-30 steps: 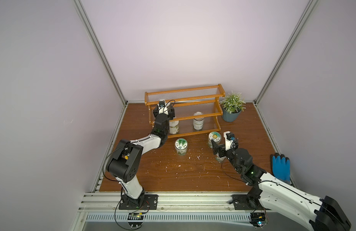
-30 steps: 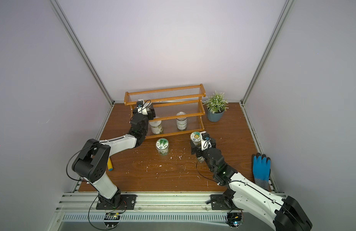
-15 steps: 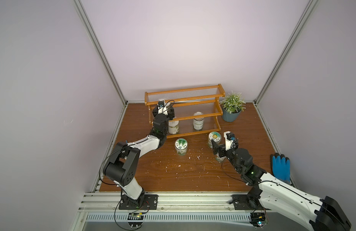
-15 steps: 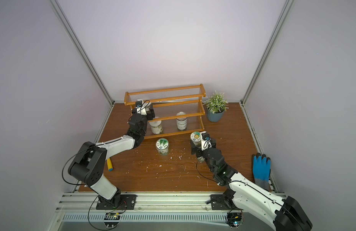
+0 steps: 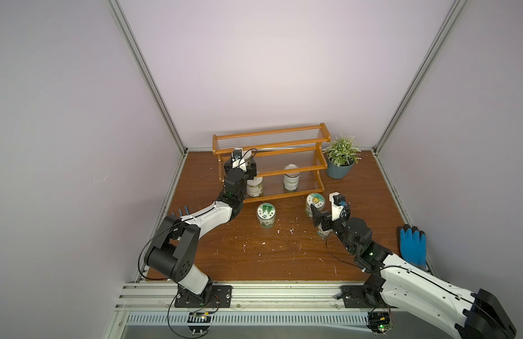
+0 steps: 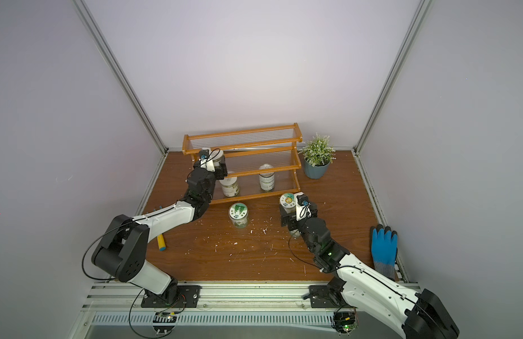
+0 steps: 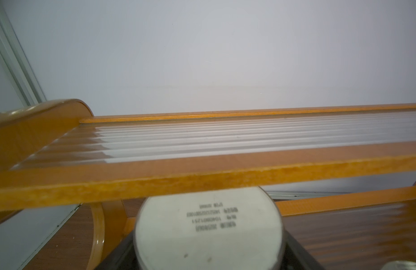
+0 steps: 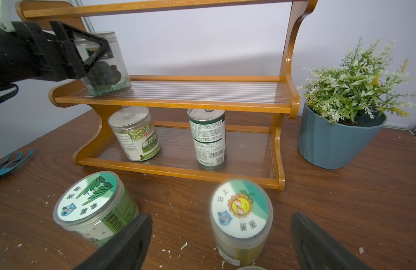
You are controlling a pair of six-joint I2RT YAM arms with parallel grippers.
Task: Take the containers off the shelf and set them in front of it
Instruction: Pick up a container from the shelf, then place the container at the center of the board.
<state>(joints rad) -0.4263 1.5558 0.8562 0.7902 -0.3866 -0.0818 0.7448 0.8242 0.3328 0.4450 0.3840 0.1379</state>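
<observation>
Pale lilac walls close in a brown wooden table (image 5: 254,255) flecked with white crumbs, and the shelf (image 5: 272,143) stands at the back of it against the far wall. Beside the shelf's right end sits a plant pot (image 5: 339,168), and well off to the right of the shelf lies a blue glove (image 5: 412,246). The left gripper (image 8: 99,52) is clamped on a dark-filled jar (image 8: 109,77) at the left end of the shelf's middle tier. A green-labelled jar (image 8: 134,135) and a can (image 8: 208,140) stand on the bottom tier. Just in front of the shelf stand a tree-lid jar (image 5: 266,215) and a flower-lid jar (image 5: 314,202). The right gripper (image 5: 330,220) hangs there with its jaws wide apart, above a half-hidden jar (image 5: 323,233). Since a second ago the left arm's elbow has sunk towards the rail, while both grippers have kept their places. Only the left wrist view shows the held jar's printed lid, under the top tier's front rail. Only the right wrist view shows its dark contents. A yellow-handled tool (image 6: 161,242) shows in a top view, well in front of the shelf's left end.
</observation>
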